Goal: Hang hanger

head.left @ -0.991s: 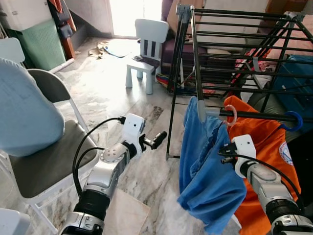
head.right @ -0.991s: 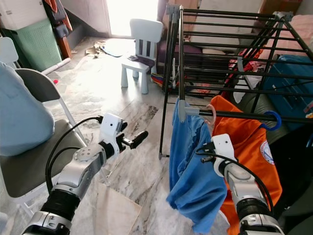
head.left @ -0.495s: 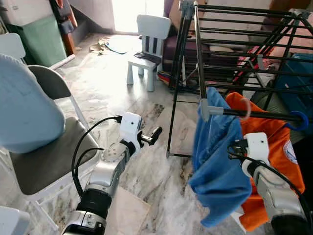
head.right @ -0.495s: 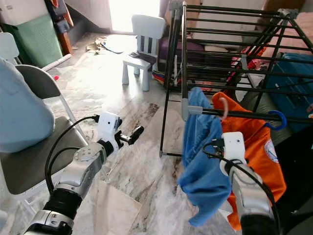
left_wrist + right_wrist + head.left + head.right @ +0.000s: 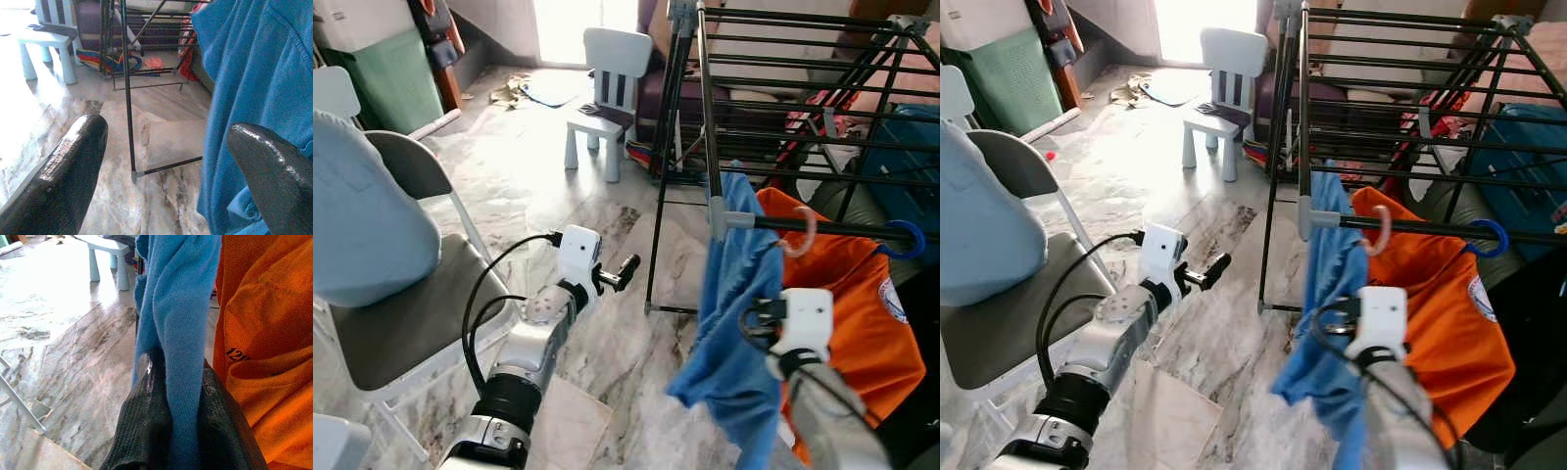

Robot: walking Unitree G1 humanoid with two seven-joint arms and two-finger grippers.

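On the front rail of the drying rack: a pink hanger hook (image 5: pixel 800 235) is looped over the black bar, beside a blue hanger hook (image 5: pixel 908 240) further to the robot's right.
Blue garment: the blue shirt (image 5: pixel 734 323) droops from the pink hanger beside the rail's grey corner joint (image 5: pixel 718 217), its lower part bunched and pulled toward the robot.
Orange garment: an orange shirt (image 5: pixel 862 323) hangs just beside the blue one, touching it, under the blue hook; a round badge shows on its right side.
Right claw: the right claw (image 5: pixel 178 431) is pressed together on a fold of the blue shirt, cloth running between its two black fingers (image 5: pixel 144 421); the orange shirt lies against its far side. From the head camera its white wrist block sits low in front of both shirts.
Left claw: the left claw (image 5: pixel 627 269) is spread, holding nothing, raised over the floor and pointing toward the rack's leg; its fingers (image 5: pixel 63 171) frame the rack foot and the blue cloth.
Drying rack: the black drying rack (image 5: pixel 783 88) stands on the marble floor (image 5: pixel 538 186), bars running from left to right.
Surroundings: a grey folding chair (image 5: pixel 401 294) with a pale blue cushion (image 5: pixel 362 215) stands at the robot's left; a small white child's chair (image 5: pixel 604 98) is further back, and a green bin (image 5: pixel 386 73) stands against the wall.
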